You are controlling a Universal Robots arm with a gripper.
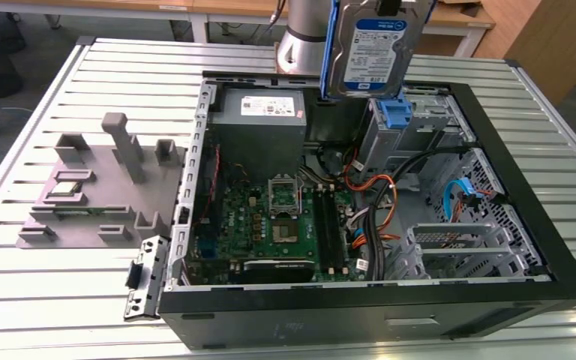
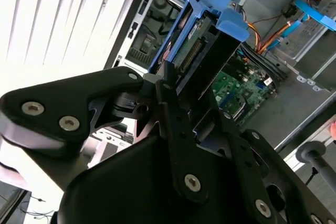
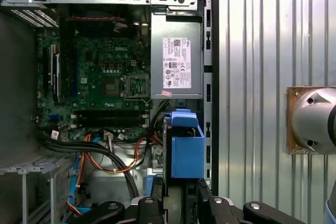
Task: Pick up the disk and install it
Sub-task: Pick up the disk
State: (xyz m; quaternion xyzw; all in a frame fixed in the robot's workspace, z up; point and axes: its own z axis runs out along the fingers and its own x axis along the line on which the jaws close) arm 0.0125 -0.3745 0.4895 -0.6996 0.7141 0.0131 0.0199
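The disk (image 1: 378, 49) is a silver drive with a white-and-blue label. It hangs upright above the back of the open computer case (image 1: 368, 315), over the drive bay (image 1: 430, 118). Its blue carrier bracket (image 1: 394, 114) frames it, with the lower end near the bay. In the second wrist view my gripper (image 2: 191, 95) is shut on the disk (image 2: 195, 51), its black fingers (image 2: 169, 85) clamping the flat faces. The first wrist view looks straight down past my gripper (image 3: 181, 200) onto the blue carrier (image 3: 187, 150), beside the case's side wall.
A grey power-supply box (image 1: 258, 112) sits in the case next to the held drive. The green motherboard (image 1: 268, 217) and orange and black cables (image 1: 378, 187) lie below. A grey fixture (image 1: 98, 180) stands on the slatted table (image 1: 68, 292) at the exterior view's left. The arm's base (image 1: 303, 37) is behind the case.
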